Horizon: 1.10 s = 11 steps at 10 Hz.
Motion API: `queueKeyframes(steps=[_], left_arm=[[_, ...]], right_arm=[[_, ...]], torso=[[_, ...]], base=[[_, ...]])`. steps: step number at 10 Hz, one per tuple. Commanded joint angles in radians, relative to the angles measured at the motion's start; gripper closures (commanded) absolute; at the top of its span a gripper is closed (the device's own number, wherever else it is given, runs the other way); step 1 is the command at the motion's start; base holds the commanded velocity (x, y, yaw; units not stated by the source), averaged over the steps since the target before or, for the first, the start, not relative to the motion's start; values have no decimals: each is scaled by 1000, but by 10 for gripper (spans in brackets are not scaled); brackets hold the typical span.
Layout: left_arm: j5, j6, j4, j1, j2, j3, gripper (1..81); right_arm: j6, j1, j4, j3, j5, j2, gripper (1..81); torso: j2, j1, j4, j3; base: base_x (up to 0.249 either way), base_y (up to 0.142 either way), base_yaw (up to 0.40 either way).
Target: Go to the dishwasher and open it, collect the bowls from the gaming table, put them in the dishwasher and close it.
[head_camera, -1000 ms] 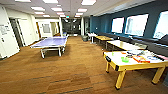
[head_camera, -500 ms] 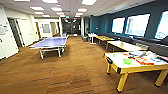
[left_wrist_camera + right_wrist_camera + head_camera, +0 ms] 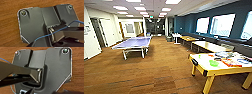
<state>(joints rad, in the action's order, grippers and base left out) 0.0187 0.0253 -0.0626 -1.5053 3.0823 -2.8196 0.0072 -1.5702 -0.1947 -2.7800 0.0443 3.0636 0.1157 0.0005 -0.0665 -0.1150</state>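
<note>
Brown wood-look floor (image 3: 159,75): running the whole long room, and right under both wrist cameras too.
Gaming desk (image 3: 201,62): white top, yellow frame and legs, black corner pieces, close by in the head view.
Green bowl (image 3: 214,63): shallow, bright, sitting on the gaming desk's white top, toward its near edge.
Other clutter (image 3: 230,60): flat colourful items spread on the gaming desk, just beyond the green bowl; too blurred to name.
Ping-pong table (image 3: 133,43): blue top, pale legs, well apart from the gaming desk, across the open floor.
Row of desks (image 3: 209,45): lined up behind the gaming desk, along the dark blue wall.
Windows (image 3: 221,25): bright, set in that wall above the row of desks.
Left jaws: cannot tell whether spread or pressed together.
Right jaws: cannot tell either.
</note>
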Motion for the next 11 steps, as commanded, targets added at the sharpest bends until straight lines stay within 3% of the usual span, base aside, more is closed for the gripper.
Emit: queueKeyframes(steps=[1, 11], left_arm=[[-54, 1, 7, 52, 6, -1, 10], [-54, 4, 6, 52, 9, -1, 10]], right_arm=[[-3, 45, -8, -1, -49, 0, 10], [-3, 63, -8, -4, -49, -1, 10]], torso=[[0, 0, 0, 0], [0, 0, 0, 0]], base=[[163, 0, 0], [154, 0, 0]])
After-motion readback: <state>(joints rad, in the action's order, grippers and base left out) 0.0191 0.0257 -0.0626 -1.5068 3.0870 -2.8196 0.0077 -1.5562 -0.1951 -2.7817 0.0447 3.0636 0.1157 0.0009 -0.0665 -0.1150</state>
